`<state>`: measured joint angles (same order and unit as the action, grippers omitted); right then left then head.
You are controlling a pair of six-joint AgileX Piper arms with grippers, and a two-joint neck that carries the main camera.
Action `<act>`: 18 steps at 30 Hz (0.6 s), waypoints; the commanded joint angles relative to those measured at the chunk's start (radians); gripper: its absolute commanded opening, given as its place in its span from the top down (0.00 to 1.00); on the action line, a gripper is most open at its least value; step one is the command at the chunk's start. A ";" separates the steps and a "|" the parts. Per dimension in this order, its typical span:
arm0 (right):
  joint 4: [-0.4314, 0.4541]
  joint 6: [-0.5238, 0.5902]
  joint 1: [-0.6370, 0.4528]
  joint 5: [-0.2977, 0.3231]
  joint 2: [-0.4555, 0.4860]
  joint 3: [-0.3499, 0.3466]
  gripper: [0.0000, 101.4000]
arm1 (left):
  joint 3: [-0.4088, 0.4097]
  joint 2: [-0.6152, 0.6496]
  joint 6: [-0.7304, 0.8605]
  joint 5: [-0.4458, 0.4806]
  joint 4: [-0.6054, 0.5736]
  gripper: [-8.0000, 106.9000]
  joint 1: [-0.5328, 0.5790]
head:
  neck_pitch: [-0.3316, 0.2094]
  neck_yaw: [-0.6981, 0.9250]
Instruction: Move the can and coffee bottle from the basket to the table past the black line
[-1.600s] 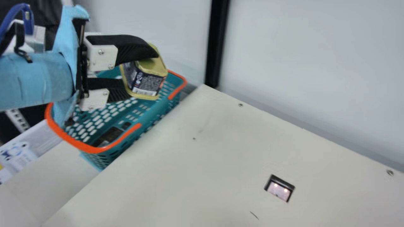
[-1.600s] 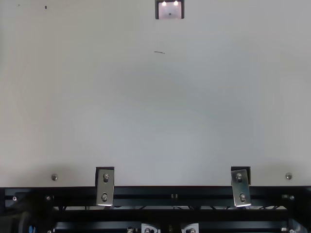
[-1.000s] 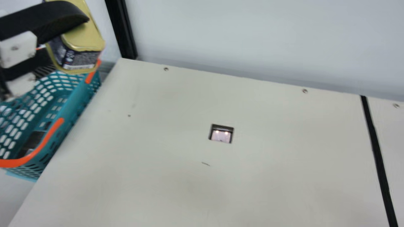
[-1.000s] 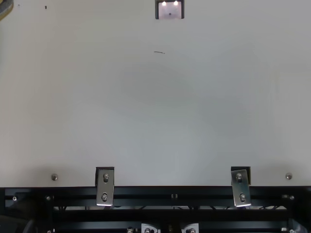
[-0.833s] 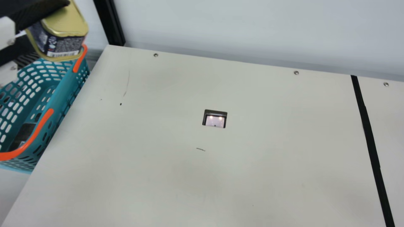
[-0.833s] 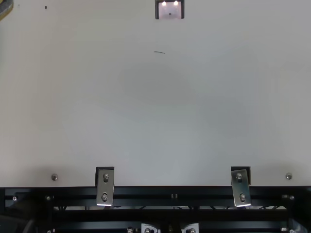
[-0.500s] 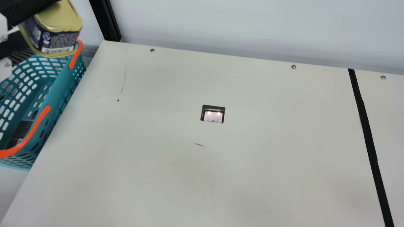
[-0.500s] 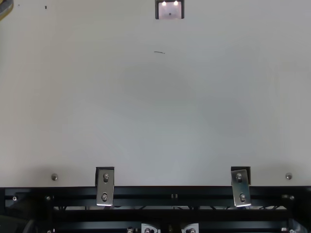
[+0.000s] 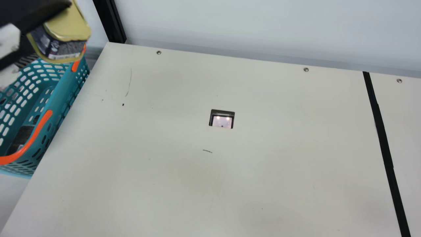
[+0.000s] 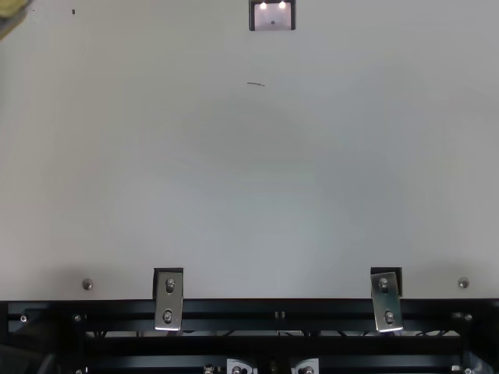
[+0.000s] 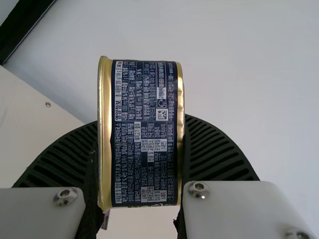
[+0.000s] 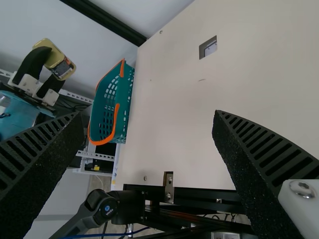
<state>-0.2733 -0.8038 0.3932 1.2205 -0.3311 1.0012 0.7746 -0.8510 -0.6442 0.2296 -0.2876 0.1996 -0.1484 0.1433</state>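
High at the main view's left, my left gripper (image 9: 49,33) is shut on the gold-and-dark can (image 9: 67,26), held in the air above the basket (image 9: 62,85). Part of the can (image 10: 9,11) shows at the top view's upper left corner. In the left wrist view the can (image 11: 144,134) sits between both fingers of my left gripper (image 11: 141,144). A dark object (image 9: 23,136) lies in the basket; I cannot tell whether it is the coffee bottle. My right gripper (image 12: 148,117) stands open, nothing between its fingers. The black line (image 9: 381,131) crosses the table's right part.
The cream table (image 9: 184,184) has a small square recess (image 9: 222,119) and bare surface on both sides of the black line. A black post (image 9: 110,21) stands at its back left corner, beside a pale wall (image 9: 246,29). Metal brackets (image 10: 169,300) sit at the front edge.
The camera has turned right, bringing the black line into the main view. My left gripper, still holding the can, has moved slightly right lately; more of the can shows in the top view's corner.
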 commanded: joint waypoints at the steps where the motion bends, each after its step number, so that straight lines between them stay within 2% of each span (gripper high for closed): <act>1: 0.000 0.000 0.000 0.000 0.000 0.000 0.00 | -0.048 -0.006 0.042 -0.058 0.023 0.84 0.035 | -0.001 -0.009; 10: 0.000 0.000 0.000 0.000 0.000 0.000 0.00 | -0.195 -0.099 0.161 -0.260 0.085 0.84 0.158 | -0.001 -0.009; 18: 0.000 0.000 0.000 0.000 0.000 0.000 0.00 | -0.263 -0.258 0.292 -0.470 0.009 0.84 0.257 | -0.001 -0.009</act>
<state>-0.2733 -0.8038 0.3932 1.2205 -0.3311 1.0012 0.5174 -1.0642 -0.3863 -0.1733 -0.2561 0.4365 -0.1484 0.1433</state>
